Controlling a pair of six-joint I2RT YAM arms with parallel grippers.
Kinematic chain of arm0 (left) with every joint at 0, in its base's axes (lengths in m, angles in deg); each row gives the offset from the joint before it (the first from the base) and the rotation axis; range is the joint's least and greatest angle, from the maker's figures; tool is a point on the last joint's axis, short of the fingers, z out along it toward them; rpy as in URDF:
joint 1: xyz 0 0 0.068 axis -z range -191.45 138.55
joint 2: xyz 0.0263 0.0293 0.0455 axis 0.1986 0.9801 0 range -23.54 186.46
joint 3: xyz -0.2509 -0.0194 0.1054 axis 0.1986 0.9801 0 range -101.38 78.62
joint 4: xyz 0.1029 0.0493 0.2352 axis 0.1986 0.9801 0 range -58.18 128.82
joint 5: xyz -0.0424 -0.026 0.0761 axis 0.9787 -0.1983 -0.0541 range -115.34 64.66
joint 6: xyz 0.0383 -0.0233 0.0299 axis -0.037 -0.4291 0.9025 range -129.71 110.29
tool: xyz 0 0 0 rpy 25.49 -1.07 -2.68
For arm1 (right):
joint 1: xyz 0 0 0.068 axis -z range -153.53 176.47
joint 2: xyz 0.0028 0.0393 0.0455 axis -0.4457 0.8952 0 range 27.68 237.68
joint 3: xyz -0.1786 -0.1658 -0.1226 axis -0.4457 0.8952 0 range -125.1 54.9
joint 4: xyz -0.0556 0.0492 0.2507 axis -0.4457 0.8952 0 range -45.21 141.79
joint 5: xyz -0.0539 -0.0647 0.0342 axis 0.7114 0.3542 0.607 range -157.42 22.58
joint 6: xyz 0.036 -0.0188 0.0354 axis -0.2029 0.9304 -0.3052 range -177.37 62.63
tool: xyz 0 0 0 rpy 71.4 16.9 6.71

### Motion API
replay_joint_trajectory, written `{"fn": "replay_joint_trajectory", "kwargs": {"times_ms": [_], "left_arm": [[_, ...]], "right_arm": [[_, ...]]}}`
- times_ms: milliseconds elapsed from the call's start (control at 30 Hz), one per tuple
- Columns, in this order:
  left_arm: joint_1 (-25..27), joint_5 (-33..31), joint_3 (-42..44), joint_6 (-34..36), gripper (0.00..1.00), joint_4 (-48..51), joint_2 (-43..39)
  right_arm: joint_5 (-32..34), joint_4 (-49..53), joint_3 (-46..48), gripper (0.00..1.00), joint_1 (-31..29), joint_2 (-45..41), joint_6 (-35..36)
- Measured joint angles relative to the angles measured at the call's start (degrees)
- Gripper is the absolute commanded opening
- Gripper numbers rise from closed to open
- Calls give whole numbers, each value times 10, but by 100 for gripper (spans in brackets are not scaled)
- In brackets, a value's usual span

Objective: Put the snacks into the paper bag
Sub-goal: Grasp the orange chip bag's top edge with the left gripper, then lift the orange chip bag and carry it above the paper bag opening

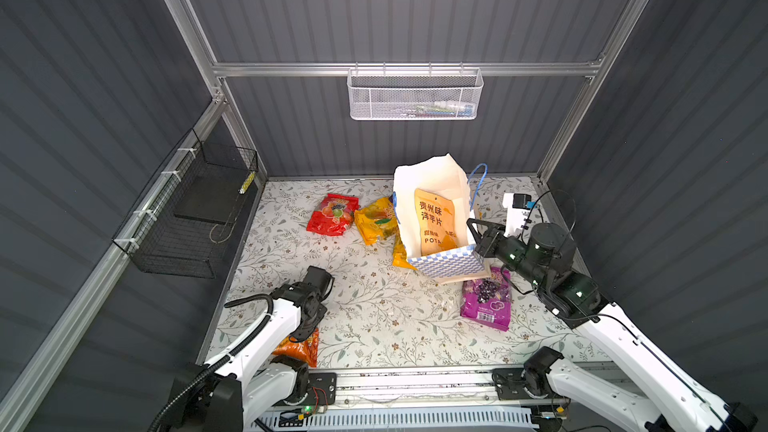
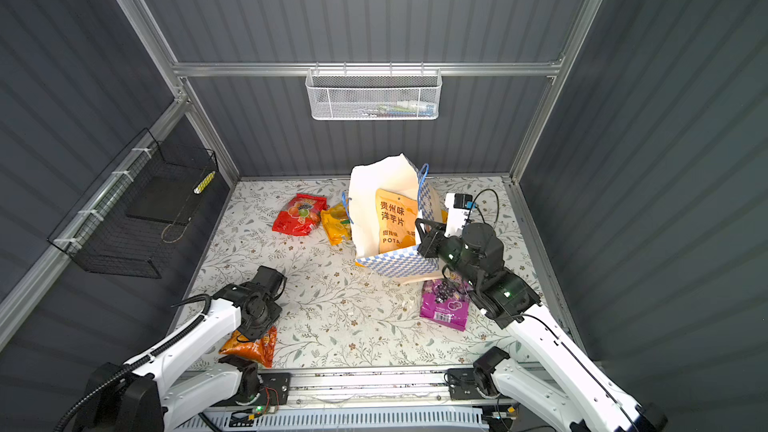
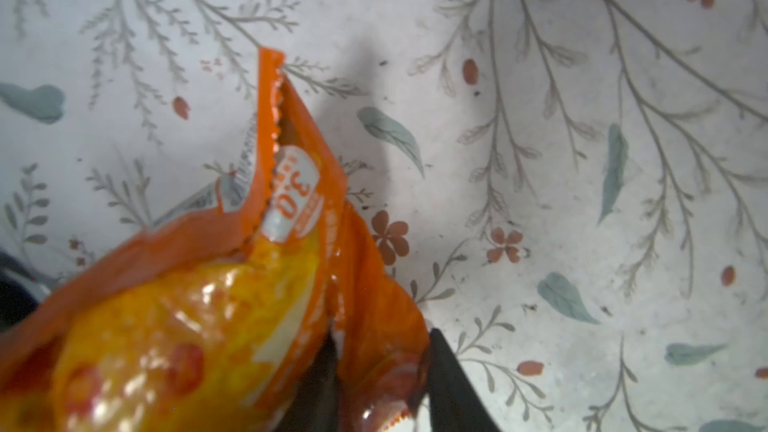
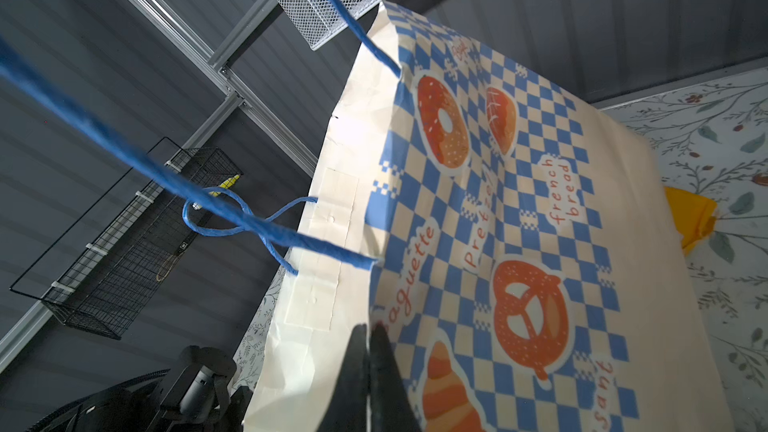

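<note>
Creased cream paper bag [image 1: 424, 180] stands at 1 o'clock on floral table [image 1: 374, 317], rim pinched between right gripper [image 4: 369, 332] fingers. Crinkled glossy dark orange packet [image 3: 187, 326] at 8 o'clock, fold clamped between left gripper [image 3: 382, 336] fingers.

Glossy plastic packet [image 3: 187, 326], matt paper bag [image 4: 498, 201].

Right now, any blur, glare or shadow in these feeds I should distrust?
Left wrist view: dark orange packet soft and close, glare spots on its film, shadow on the floral mat. Right wrist view: paper bag print sharp, blue cord handle blurred near the lens. Both top views: evenly lit, sharp.
</note>
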Motion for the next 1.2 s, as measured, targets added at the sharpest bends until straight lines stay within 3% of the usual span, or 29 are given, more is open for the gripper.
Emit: {"fn": "replay_joint_trajectory", "kwargs": {"times_ms": [267,533,767,967,1200], "left_arm": [[0,30,5,14,0,-26,0],[0,95,-64,106,0,-48,22],[0,143,-169,193,0,-60,-31],[0,204,-339,273,0,-62,-15],[3,285,-595,323,0,-81,74]], "right_arm": [[1,12,4,0,9,-16,0],[1,18,4,0,16,-20,1],[-4,18,4,0,23,-16,9],[-12,14,1,0,29,2,16],[-24,15,-14,0,35,26,22]]}}
